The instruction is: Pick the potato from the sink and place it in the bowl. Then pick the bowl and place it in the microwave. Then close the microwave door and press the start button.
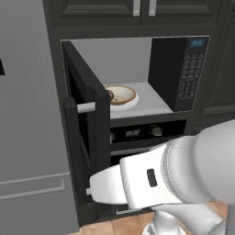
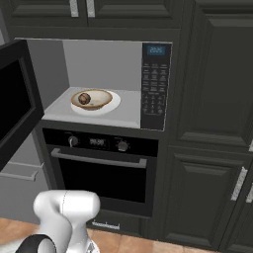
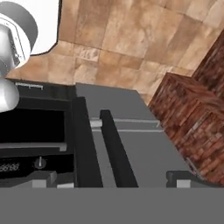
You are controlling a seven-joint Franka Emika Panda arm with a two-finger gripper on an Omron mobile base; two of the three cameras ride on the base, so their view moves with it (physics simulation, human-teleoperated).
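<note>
Left base view has the microwave door (image 1: 87,133) swung out toward the camera, edge-on, hiding the left part of the bowl (image 1: 121,95) inside the microwave (image 1: 137,75); the potato (image 1: 110,95) peeks from behind the door's edge. Right base view looks straight in: the potato (image 2: 84,98) lies in the bowl (image 2: 92,99), which sits on a white plate (image 2: 112,105), left of the keypad panel (image 2: 154,89), above the oven (image 2: 99,168). Hand view shows the gripper (image 3: 113,184) with fingertips (image 3: 180,180) spread wide, holding nothing, near the door (image 3: 85,144).
</note>
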